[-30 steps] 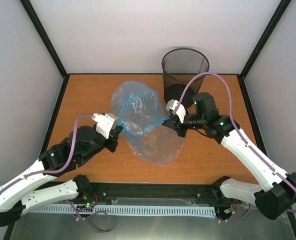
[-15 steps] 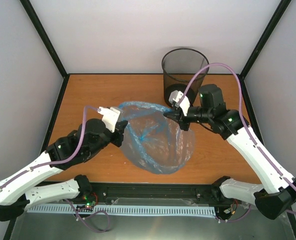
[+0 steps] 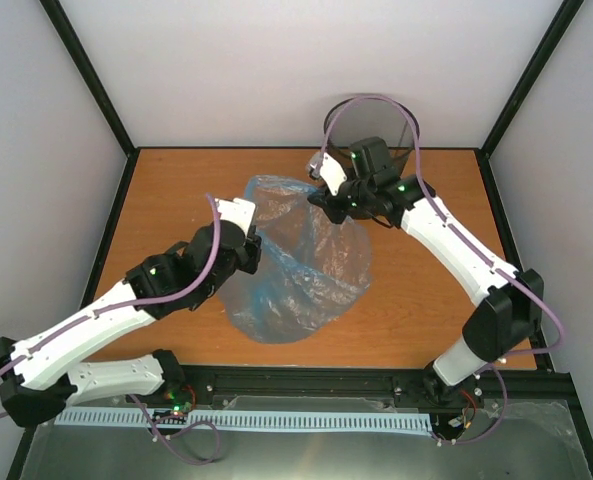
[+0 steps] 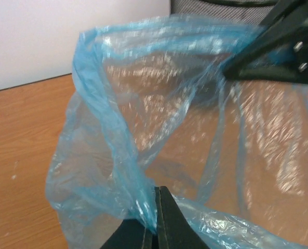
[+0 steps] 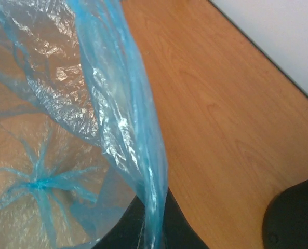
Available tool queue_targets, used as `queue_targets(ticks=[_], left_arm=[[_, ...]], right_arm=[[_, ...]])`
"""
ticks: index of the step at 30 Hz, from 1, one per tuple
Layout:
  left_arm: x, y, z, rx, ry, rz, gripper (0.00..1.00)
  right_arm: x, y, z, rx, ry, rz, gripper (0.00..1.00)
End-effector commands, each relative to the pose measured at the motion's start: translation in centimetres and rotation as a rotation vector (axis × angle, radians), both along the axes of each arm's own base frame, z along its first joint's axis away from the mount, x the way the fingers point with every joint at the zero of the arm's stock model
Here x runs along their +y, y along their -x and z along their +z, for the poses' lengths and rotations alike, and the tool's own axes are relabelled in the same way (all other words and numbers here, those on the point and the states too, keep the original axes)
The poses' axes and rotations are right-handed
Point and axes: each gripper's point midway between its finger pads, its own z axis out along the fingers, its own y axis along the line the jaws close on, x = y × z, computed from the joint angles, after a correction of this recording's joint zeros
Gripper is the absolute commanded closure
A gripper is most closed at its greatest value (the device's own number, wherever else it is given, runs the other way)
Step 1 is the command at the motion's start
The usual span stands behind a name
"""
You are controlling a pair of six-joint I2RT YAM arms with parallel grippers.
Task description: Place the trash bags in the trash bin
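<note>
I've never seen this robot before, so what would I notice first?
The big crinkly blue bag jumps out first, spread wide over the middle of the orange table. The left end effector pinches its left edge and the right end effector pinches its far edge, both shut on the plastic. Right behind the right arm stands the black bin, at the back of the table.

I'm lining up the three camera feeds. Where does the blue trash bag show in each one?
Top external: the trash bag sits at the centre of the picture, spread wide.
Left wrist: it fills most of the frame, with its mouth open.
Right wrist: it takes up the left half, and one fold runs down the middle.
Shared landmark: the orange wooden table.
</note>
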Motion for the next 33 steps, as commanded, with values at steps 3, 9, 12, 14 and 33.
queue_targets(ticks=[3,9,12,14,33], left_arm=[[2.7,-3.0,8.0,-0.147,-0.021,0.127,0.99],[3.8,-2.8,18.4,-0.365,-0.030,0.111,0.99],[3.1,-2.5,18.7,-0.394,-0.053,0.055,0.99],[2.4,-2.3,16.9,-0.373,-0.049,0.013,0.99],[2.8,2.6,-2.8,-0.037,0.169,-0.090,0.99]], right_arm=[[1.5,-2.8,8.9,-0.185,-0.105,-0.021,0.97],[0.9,0.9,20.2,-0.336,-0.317,0.034,0.97],[0.0,2.8,22.0,-0.403,-0.375,0.044,0.97],[-0.5,3.1,21.8,-0.445,-0.390,0.033,0.97],[-0.1,6.3,2.9,-0.049,-0.260,0.114,0.97]])
